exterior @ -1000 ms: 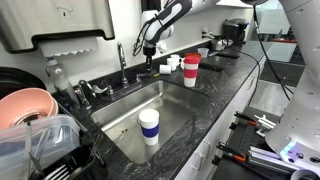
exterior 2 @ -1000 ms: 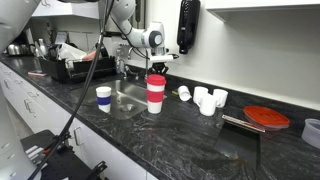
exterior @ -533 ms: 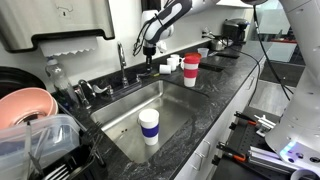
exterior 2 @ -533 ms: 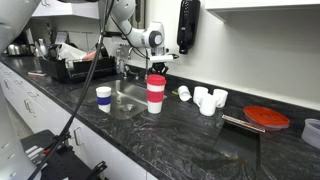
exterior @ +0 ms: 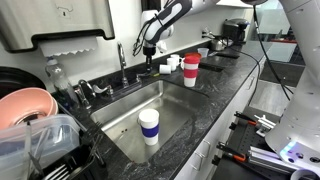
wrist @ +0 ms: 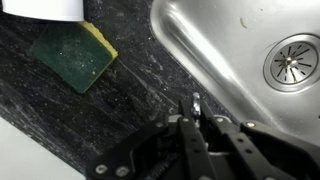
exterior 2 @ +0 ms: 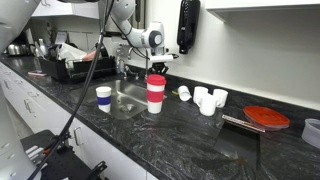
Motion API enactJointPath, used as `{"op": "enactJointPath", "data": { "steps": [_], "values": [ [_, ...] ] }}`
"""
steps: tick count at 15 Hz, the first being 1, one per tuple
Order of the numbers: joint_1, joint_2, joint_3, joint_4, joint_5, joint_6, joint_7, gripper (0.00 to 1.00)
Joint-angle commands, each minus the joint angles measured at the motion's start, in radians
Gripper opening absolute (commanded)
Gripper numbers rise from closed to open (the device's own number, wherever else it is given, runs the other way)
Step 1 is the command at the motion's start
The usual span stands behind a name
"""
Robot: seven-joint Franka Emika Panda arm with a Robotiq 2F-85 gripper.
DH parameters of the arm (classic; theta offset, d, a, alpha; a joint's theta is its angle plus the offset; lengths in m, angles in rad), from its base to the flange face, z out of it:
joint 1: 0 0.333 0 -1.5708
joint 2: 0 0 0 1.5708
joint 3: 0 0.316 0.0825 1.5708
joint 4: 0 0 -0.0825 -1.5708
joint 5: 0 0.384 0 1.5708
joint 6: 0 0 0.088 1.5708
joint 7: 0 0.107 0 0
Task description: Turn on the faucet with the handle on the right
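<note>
The faucet (exterior: pixel 121 58) is a thin chrome gooseneck at the back of the sink (exterior: pixel 120 118). My gripper (exterior: pixel 148 63) hangs straight down just to its right at counter level, and it also shows in an exterior view (exterior 2: pixel 152 62). In the wrist view my gripper (wrist: pixel 195 116) has its two dark fingers drawn close together around the handle (wrist: pixel 196 101), a small chrome lever whose tip shows between the fingertips. The handle is hidden behind the fingers in both exterior views.
A red-and-white cup stands right of the gripper. A blue-and-white cup (exterior: pixel 149 126) (exterior 2: pixel 104 97) stands at the sink's front. A green-and-yellow sponge (wrist: pixel 72 55) lies on the black counter. White cups (exterior 2: pixel 207 100) stand further along, and a dish rack (exterior: pixel 40 130) sits beside the sink.
</note>
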Motion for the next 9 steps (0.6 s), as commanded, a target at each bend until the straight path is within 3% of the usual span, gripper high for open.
{"op": "enactJointPath", "data": {
  "steps": [1, 9],
  "values": [
    [0.0, 0.01, -0.002, 0.017, -0.03, 0.024, 0.003, 0.03],
    [0.005, 0.002, 0.008, 0.004, -0.035, 0.032, -0.015, 0.03]
  ]
}}
